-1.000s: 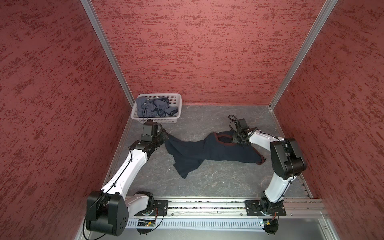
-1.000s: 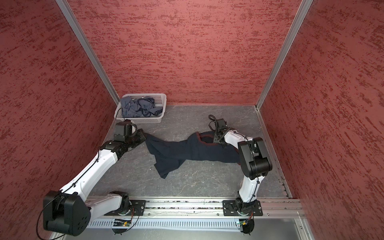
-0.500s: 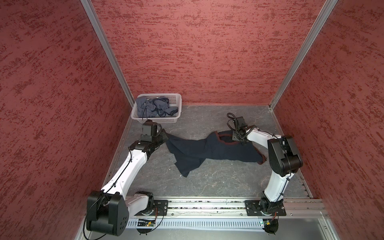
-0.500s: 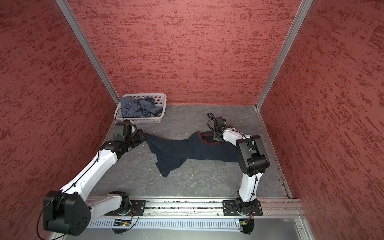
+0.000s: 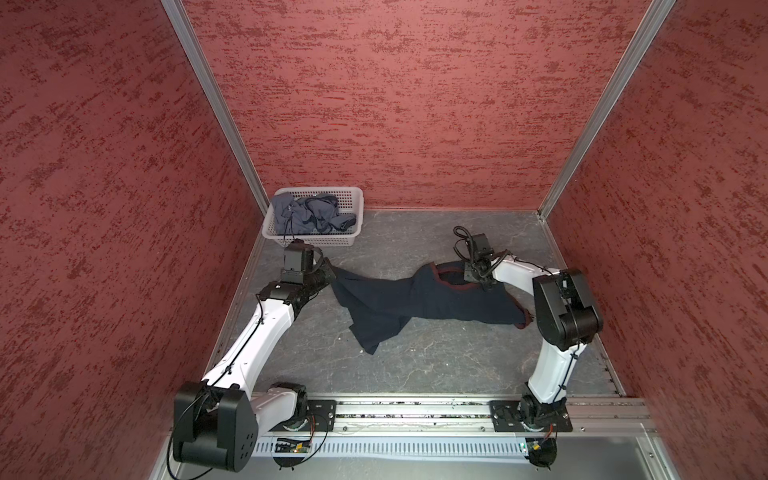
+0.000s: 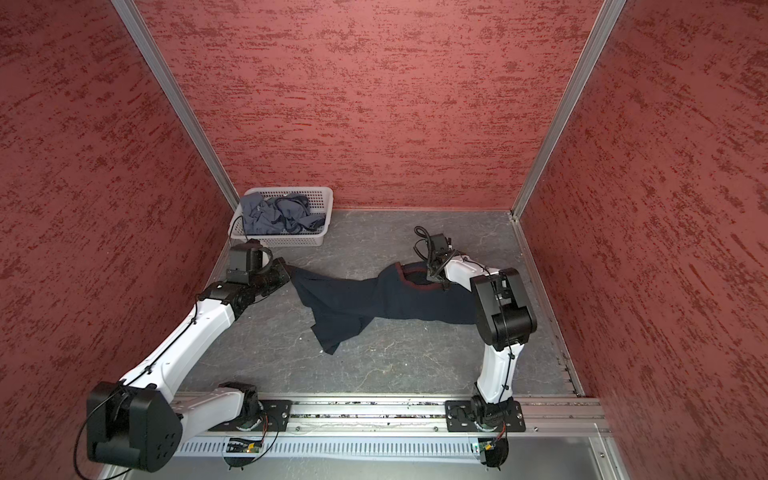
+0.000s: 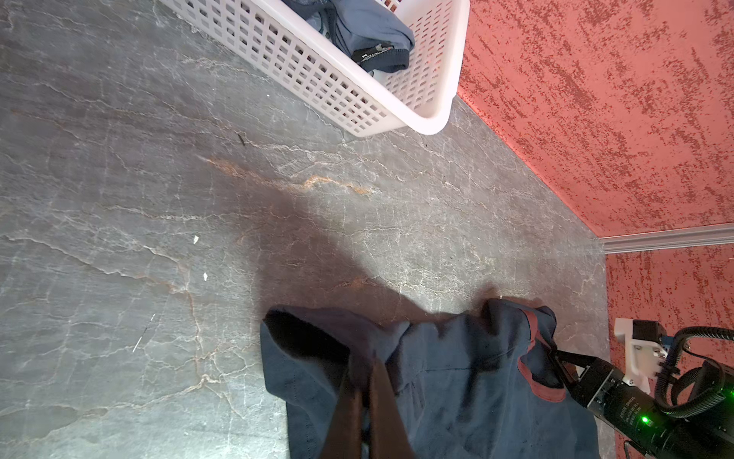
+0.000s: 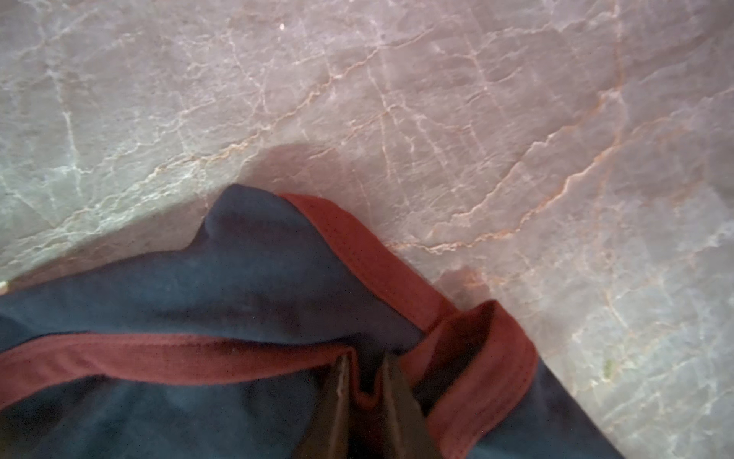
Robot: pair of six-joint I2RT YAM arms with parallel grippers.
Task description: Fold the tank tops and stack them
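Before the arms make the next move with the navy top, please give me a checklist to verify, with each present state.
1. Left gripper shut on the navy tank top: ok.
2. Right gripper pinching its maroon trim: ok.
3. Top flat on the table: not ok, bunched in the middle.
4. Right grip takes one layer only: cannot tell.
5. Grey-blue tank top out of the white basket: not ok, crumpled inside.

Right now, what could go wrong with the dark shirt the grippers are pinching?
The right gripper pinches only the thin maroon trim, so it might slip out when pulled. The navy tank top lies twisted and bunched between it and the left gripper, so the fold may turn out crooked. The left arm is near the basket and could bump it.
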